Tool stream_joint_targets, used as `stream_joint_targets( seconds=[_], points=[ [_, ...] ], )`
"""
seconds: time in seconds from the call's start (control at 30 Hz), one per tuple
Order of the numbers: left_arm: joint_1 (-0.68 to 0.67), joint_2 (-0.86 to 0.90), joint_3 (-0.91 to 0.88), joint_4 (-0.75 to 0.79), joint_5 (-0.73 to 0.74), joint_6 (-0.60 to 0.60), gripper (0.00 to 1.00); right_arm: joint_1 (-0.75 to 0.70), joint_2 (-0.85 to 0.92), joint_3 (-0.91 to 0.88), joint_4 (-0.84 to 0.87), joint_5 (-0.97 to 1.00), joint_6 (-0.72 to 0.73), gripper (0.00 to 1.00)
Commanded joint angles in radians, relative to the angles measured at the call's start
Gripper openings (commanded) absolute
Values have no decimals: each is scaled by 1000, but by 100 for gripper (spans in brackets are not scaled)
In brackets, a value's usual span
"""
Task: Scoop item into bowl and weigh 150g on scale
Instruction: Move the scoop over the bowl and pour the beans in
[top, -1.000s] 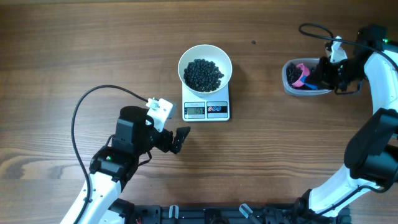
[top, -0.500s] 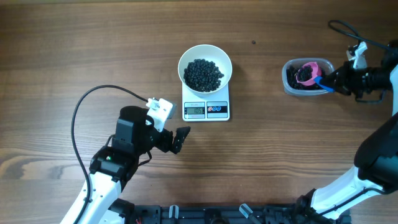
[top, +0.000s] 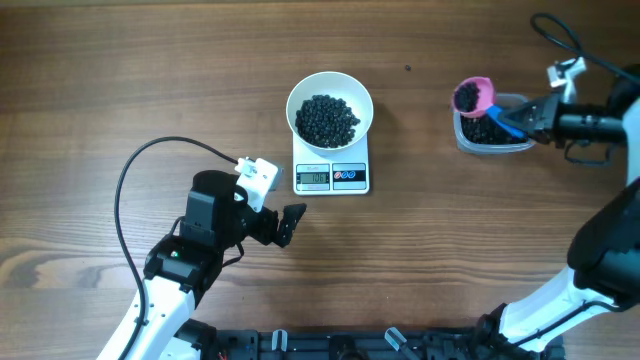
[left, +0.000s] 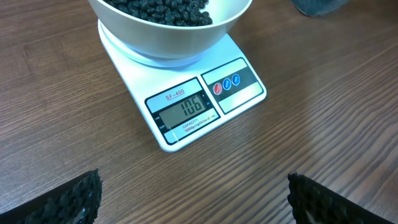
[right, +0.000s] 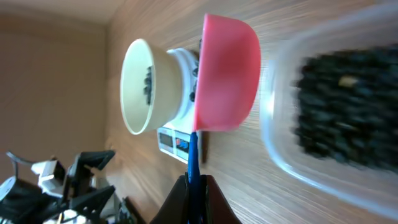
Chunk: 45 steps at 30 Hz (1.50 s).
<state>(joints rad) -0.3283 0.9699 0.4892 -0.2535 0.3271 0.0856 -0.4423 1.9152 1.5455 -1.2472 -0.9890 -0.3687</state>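
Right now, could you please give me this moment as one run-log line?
right gripper: jaws shut on scoop, loaded, over tub rim | left gripper: jaws open, idle near scale | bowl: on scale, beans inside

Black beads (top: 328, 119) in white bowl (top: 330, 82) (atop scale (top: 331, 178))

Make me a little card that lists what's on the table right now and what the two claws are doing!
bowl: white, sitting on the scale
black beads: piled in the bowl
scale: white, display seems to read 106
scoop: pink with a blue handle, beads inside, at the tub's edge
tub: clear, more beads in it
right claw: shut on the scoop's handle
left claw: open, empty, near the scale
table: brown wood
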Motion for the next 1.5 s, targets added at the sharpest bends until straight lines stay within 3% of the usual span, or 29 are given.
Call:
stream_joint_targets(
  seconds=[0.0, 0.23, 0.5, 0.87, 1.2, 1.47],
  points=[
    [-2, -1, 19, 2, -3, 12, 100, 102, 21, -1, 41, -68, 27, 4],
    [-2, -1, 19, 2, -3, 12, 100, 341, 20, 18, 287, -65, 238, 4],
    [-2, -1, 19, 2, -3, 12, 100, 555, 18, 145, 299, 143, 301, 4],
    [-2, -1, 19, 2, -3, 11, 100, 813, -115, 145, 328, 756, 288, 4],
    [-2, -1, 19, 2, -3, 11, 100, 1059, -129, 145, 365, 1262, 157, 4],
    [-2, -1, 19, 2, -3, 12, 100, 1071, -129, 145, 372, 1279, 163, 4]
  ],
)
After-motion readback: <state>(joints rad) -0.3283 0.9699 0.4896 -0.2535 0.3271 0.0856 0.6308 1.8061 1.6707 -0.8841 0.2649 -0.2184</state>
